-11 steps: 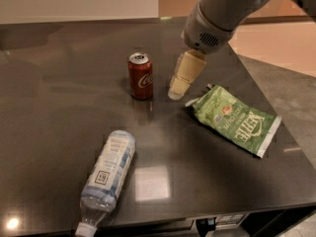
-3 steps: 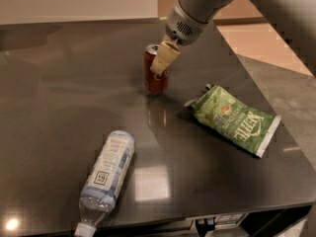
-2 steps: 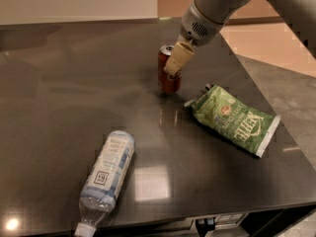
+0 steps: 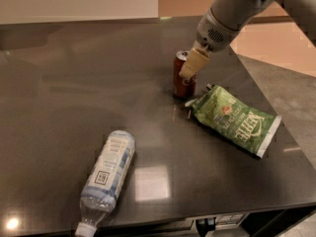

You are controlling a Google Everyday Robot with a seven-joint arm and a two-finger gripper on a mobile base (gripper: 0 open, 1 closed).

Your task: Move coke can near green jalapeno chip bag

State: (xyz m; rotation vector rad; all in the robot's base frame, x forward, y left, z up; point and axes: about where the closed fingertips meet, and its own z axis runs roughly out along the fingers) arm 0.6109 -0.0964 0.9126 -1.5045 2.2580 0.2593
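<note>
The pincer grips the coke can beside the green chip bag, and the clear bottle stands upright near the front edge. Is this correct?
No. In the camera view the clear bottle lies on its side. The pincer does grip the coke can beside the green chip bag.

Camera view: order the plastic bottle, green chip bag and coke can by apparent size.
1. plastic bottle and green chip bag: alike; the bottle lies nearer the camera, so unranked.
2. coke can: smallest; the tool grips its top.

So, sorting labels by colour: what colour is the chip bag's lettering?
White, on the green chip bag, beside the coke can the gripper holds; camera view.
</note>
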